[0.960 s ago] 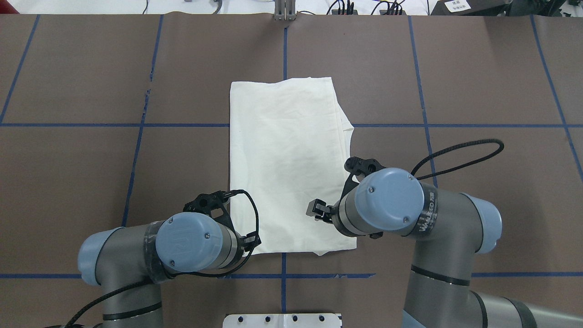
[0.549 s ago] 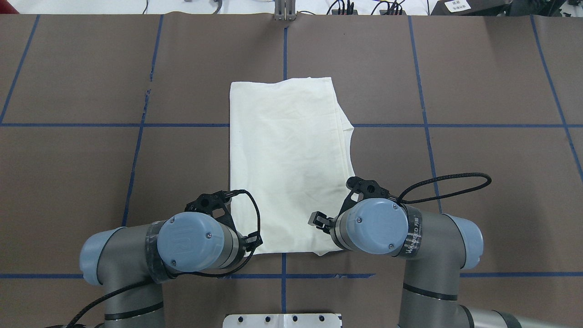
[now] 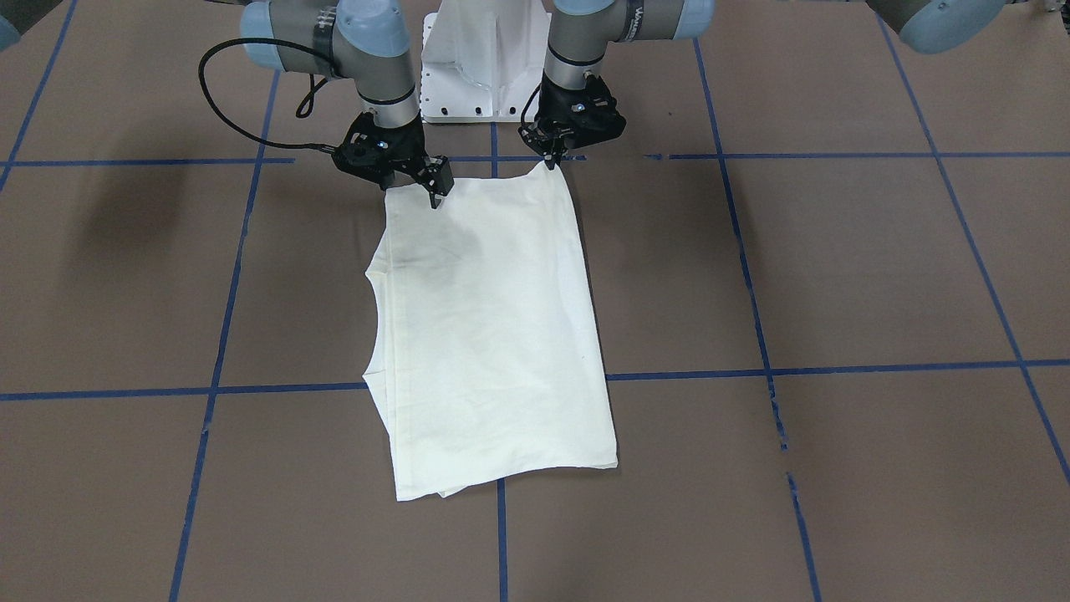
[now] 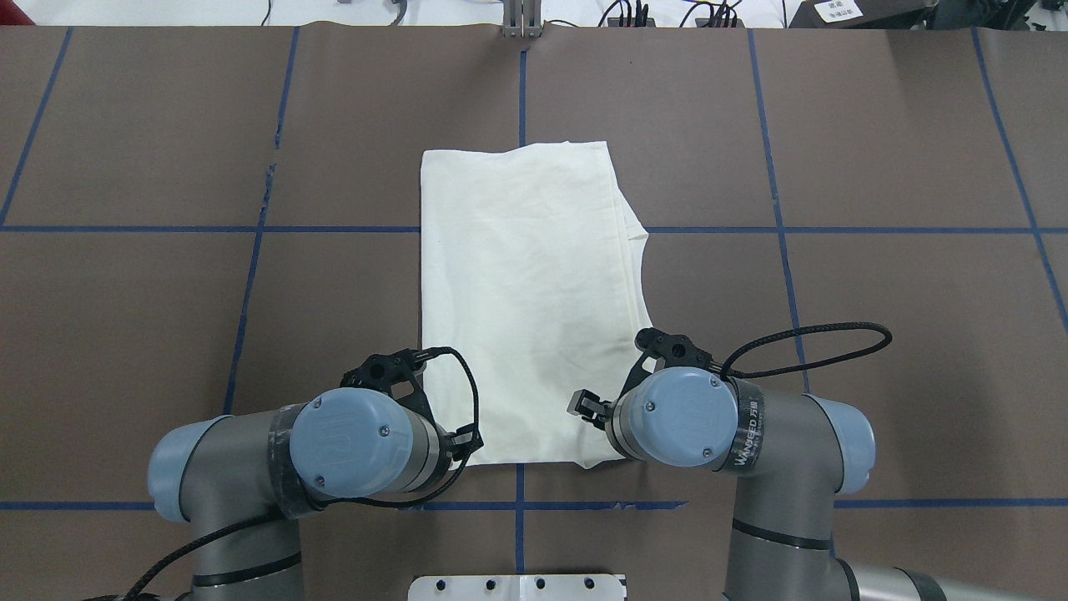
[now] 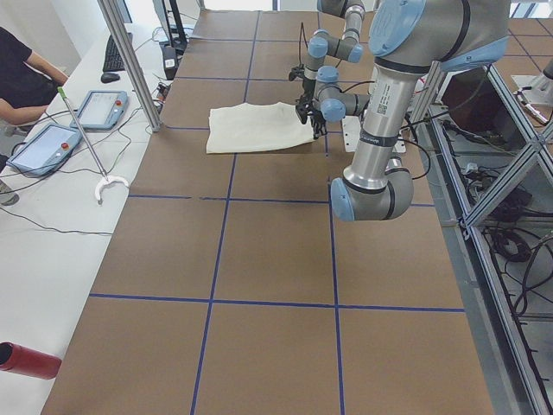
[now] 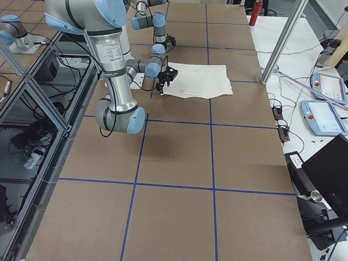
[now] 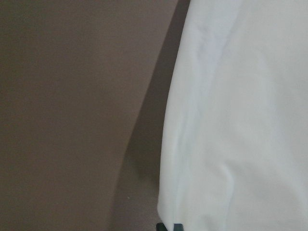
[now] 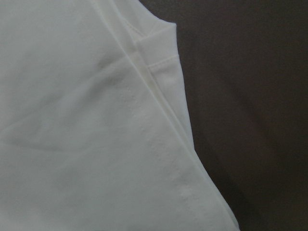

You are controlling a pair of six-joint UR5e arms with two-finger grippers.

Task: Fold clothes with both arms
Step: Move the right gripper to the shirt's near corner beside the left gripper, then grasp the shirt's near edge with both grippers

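The cream-white shirt [image 4: 526,292] lies folded into a long rectangle in the middle of the table, print hidden; it also shows in the front view [image 3: 485,334]. My left gripper [image 3: 550,160] is shut on the shirt's near left corner, which rises in a small peak. The left wrist view shows that shirt edge [image 7: 240,120] over brown table. My right gripper [image 3: 434,199] is low over the near right corner, jaws apart, one fingertip [image 4: 581,404] over the cloth. The right wrist view shows layered hems [image 8: 154,72].
The white pedestal base [image 4: 517,587] stands at the near table edge between the arms. Blue tape lines [image 4: 250,275] cross the brown table. An operator [image 5: 26,82], tablets [image 5: 99,108] and a metal post [image 5: 130,60] are along the far side.
My right arm has drawn back toward the near edge and come down over the shirt's near right corner. My left arm has barely moved.
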